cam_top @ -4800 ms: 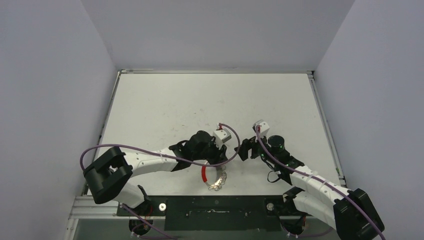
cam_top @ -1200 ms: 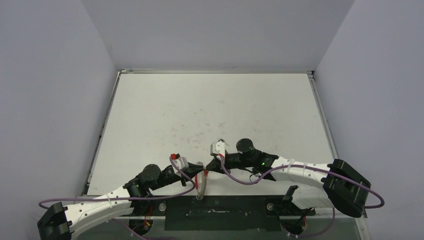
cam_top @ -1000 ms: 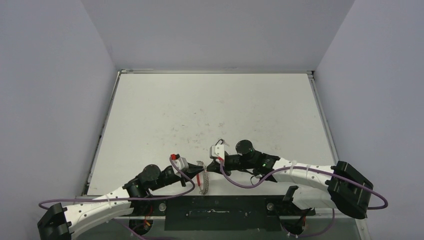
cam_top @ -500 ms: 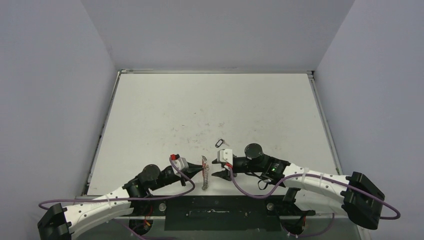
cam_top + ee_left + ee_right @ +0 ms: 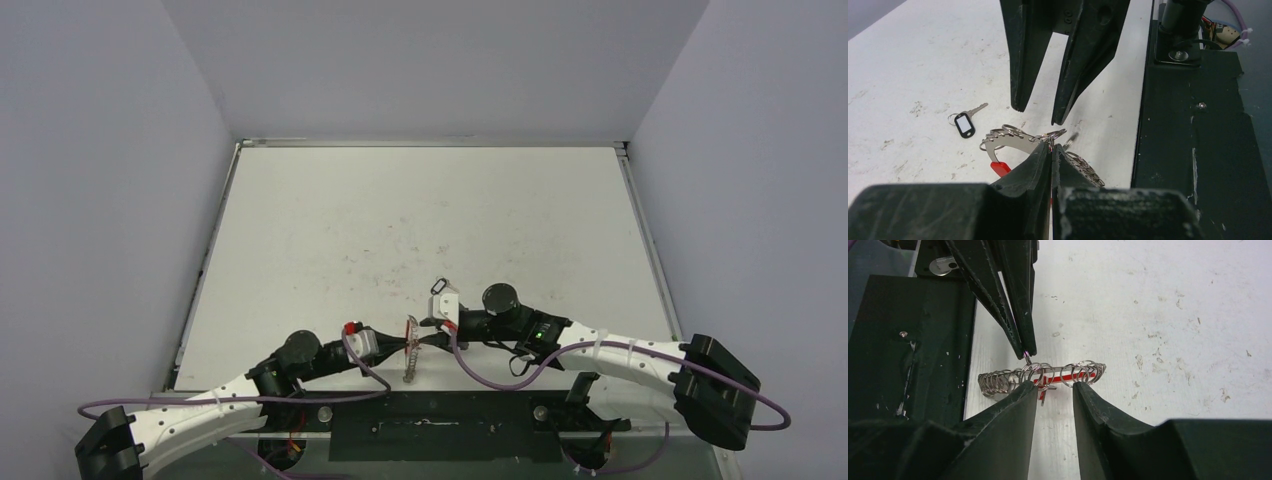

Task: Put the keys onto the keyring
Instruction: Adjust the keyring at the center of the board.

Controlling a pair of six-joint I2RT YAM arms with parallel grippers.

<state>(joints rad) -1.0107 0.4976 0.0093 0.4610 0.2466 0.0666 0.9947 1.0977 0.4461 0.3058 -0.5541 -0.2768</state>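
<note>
Left wrist: your left gripper (image 5: 1051,148) is clamped on the keyring (image 5: 1008,135); right gripper (image 5: 1037,115) is spread apart above it. The key (image 5: 966,123), with a white tag label, lies left-centre.

White table (image 5: 420,200) (scuffed), black base plate (image 5: 430,412)

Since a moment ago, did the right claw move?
Yes. The right claw slid left up to the keyring, and a little farther from the loose key, which stayed put.

The red-sleeved keyring (image 5: 1043,376) stands on edge, with the dark-headed loose key (image 5: 964,124) lying flat nearby, apart.
</note>
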